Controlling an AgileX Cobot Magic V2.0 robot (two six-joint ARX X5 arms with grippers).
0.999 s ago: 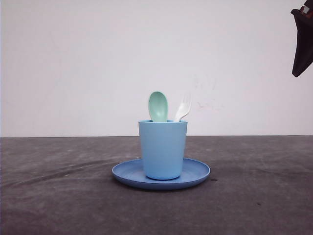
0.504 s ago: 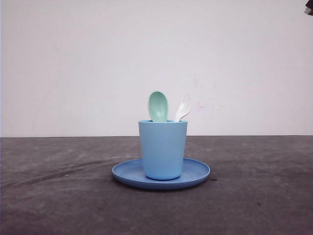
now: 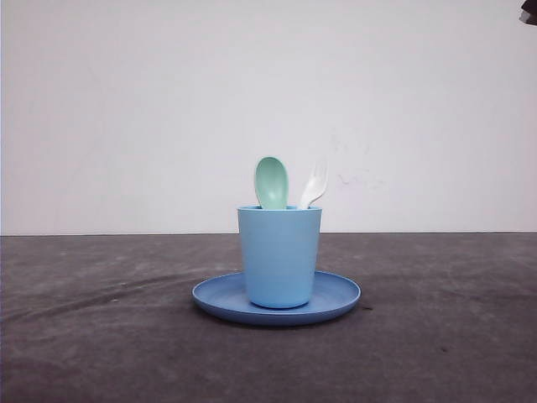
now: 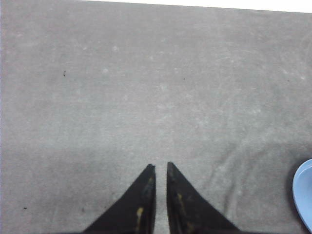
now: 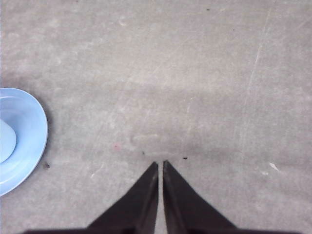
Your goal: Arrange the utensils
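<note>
The mint-green spoon [image 3: 271,182] and the white fork [image 3: 314,185] stand upright, heads up, inside the light blue cup [image 3: 279,255]. That cup rests on the round blue plate [image 3: 336,295] at the table's middle. My left gripper [image 4: 161,166] hangs over bare table with its jaws shut and nothing between them; the plate's rim [image 4: 303,192] shows at the edge of that view. Over bare table as well, my right gripper [image 5: 160,164] is shut and empty, with the plate [image 5: 30,131] off to one side. A dark bit of the right arm [image 3: 529,12] sits in the front view's top right corner.
The dark grey table [image 3: 436,336] stretches wide on both sides of the plate. A plain white wall [image 3: 126,109] rises behind it.
The right arm has risen out of the front view's upper right; only a sliver stays in the corner. Cup, plate, spoon and fork have not moved.
</note>
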